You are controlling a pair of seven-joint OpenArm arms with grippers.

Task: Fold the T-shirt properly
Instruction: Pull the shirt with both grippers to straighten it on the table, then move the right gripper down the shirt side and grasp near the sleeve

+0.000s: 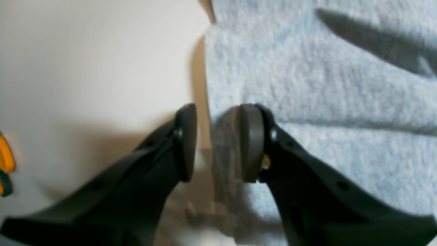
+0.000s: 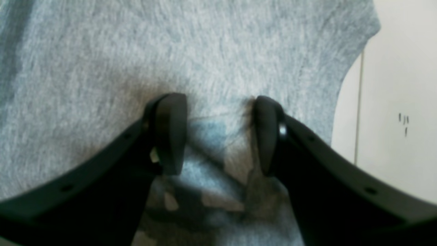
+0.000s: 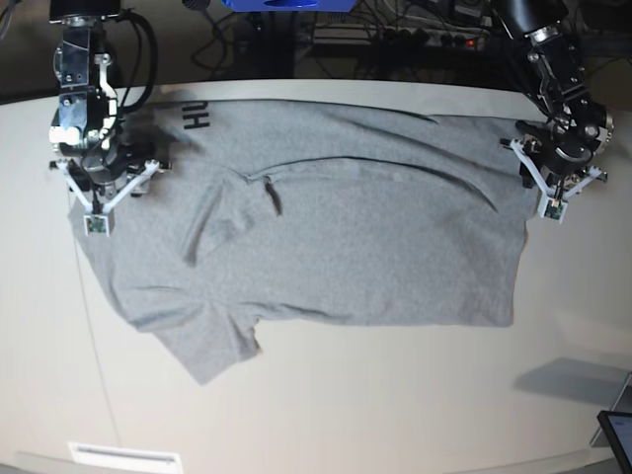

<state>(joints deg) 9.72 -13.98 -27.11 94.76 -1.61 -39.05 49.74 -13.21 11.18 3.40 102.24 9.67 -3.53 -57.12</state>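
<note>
grey t-shirt [image 3: 346, 227] spread across cream table [image 3: 395, 405].

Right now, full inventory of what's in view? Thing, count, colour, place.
T-shirt: one, heather grey, spread flat across the table, black lettering showing at a turned-over bit of its far edge, on the right hand's side.
Table: one, off-white, under the shirt.
Cables and gear: several, dark with one blue item, behind the table's far edge.
Orange object: one, at the left wrist view's edge, too cropped to identify.
Dark flat object: one, near table corner, mostly cut off.
Left hand: one, black, jaws apart, straddling the shirt's edge.
Right hand: one, black, jaws wide, over the shirt near its edge.
</note>
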